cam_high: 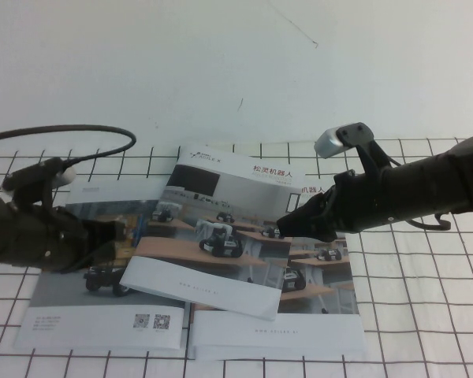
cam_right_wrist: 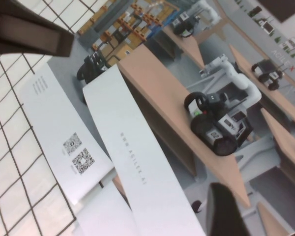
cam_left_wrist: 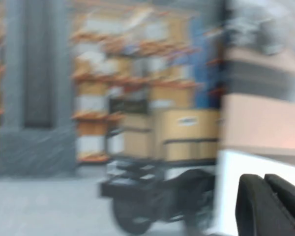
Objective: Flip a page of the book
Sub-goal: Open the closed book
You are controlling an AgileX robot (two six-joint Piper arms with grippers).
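The book (cam_high: 189,315) lies open on the gridded table (cam_high: 426,315), and a loose sheet printed with desk robots lies skewed on top, its white bottom band resting across the warehouse-photo sheet (cam_high: 102,315). No page appears to be turning: the top sheet lies loose over the others. The right gripper (cam_high: 288,220) hovers at the loose sheet's upper right edge with its jaws spread wide and nothing between them. The left gripper (cam_high: 114,236) sits low over the warehouse-photo sheet, just beside the loose sheet's left edge; its fingers are closed. Remaining work, by estimate: turn a page. Legible print: Chinese title "松灵机器人" near the loose sheet's top, "AGILEX" beside a logo, a faint web address on the white band, and two QR codes (cam_high: 151,321).
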